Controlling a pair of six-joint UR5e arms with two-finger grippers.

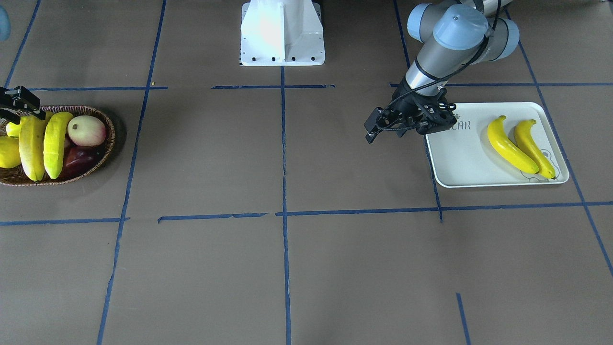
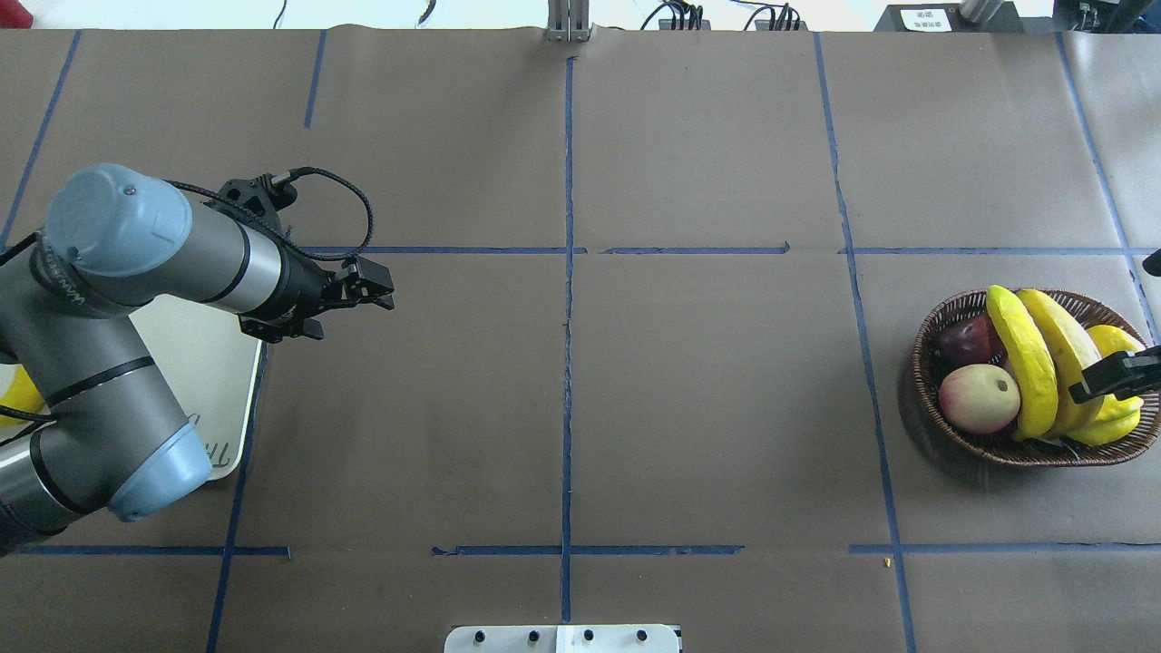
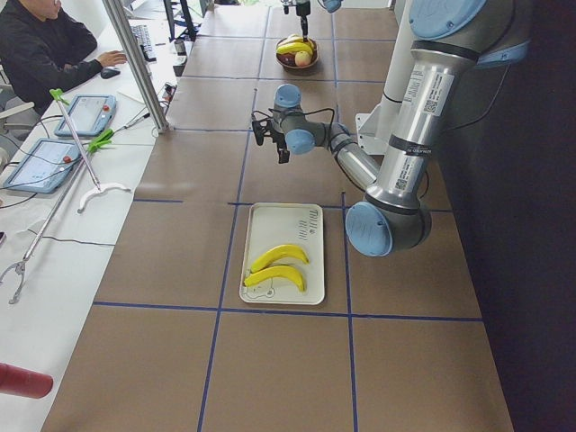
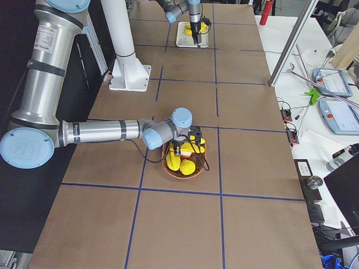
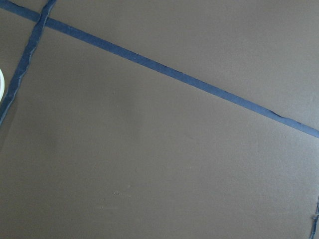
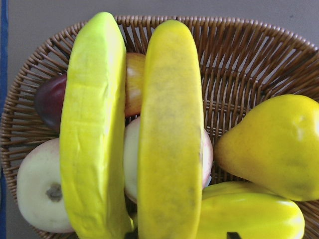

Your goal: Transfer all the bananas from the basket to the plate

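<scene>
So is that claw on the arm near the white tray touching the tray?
Apart. The overhead view shows the left gripper over the table, past the rim of the plate; the exterior left view shows it raised too.

Seen from my right wrist, the bananas (image 6: 169, 129) look waxy and faintly grainy; the two on the plate (image 1: 459, 158) shine more. The basket (image 6: 239, 59) is rough woven wicker. The plate is smooth white, plastic-looking. The table (image 2: 707, 408) wears matt brown paper, lined with blue tape (image 2: 567, 363).
</scene>
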